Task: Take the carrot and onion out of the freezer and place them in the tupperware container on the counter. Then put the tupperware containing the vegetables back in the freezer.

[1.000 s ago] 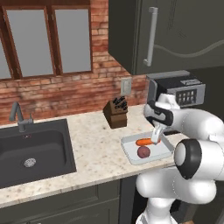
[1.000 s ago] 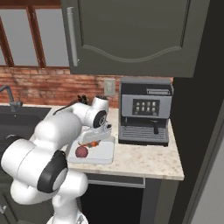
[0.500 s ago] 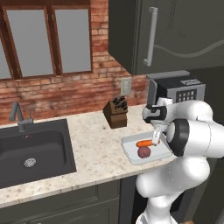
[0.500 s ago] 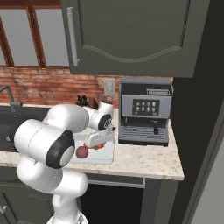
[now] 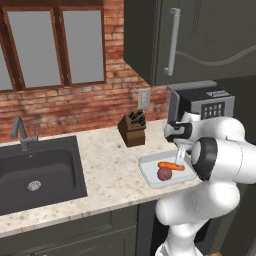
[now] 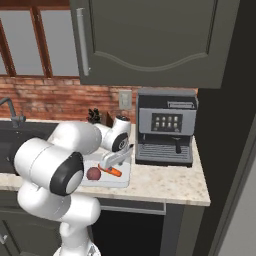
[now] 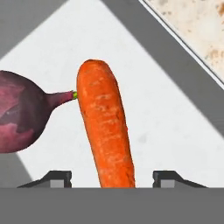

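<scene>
The pale tupperware container (image 5: 147, 167) (image 6: 123, 178) (image 7: 166, 113) rests on the beige counter (image 5: 110, 170) (image 6: 165, 182) in front of the coffee machine. Inside it the orange carrot (image 5: 171, 165) (image 6: 112, 171) (image 7: 105, 122) lies flat, its side touching the stem tip of the dark red onion (image 5: 164, 173) (image 6: 93, 173) (image 7: 22, 113). My gripper (image 5: 178, 159) (image 6: 114, 161) (image 7: 113, 177) hangs just over the carrot's near end. Its jaws stand open, one on each side of the carrot with a gap to both. The freezer is out of view.
A grey coffee machine (image 5: 200, 102) (image 6: 166, 127) stands right behind the container. A knife block (image 5: 133, 129) sits against the brick wall, and a black sink (image 5: 35, 175) is set in the counter at the left. Dark wall cabinets (image 6: 145, 40) hang overhead.
The jaws have spread apart and let go of the carrot, which now lies in the container. The arm's elbow has swung a little; onion and container have not moved.
</scene>
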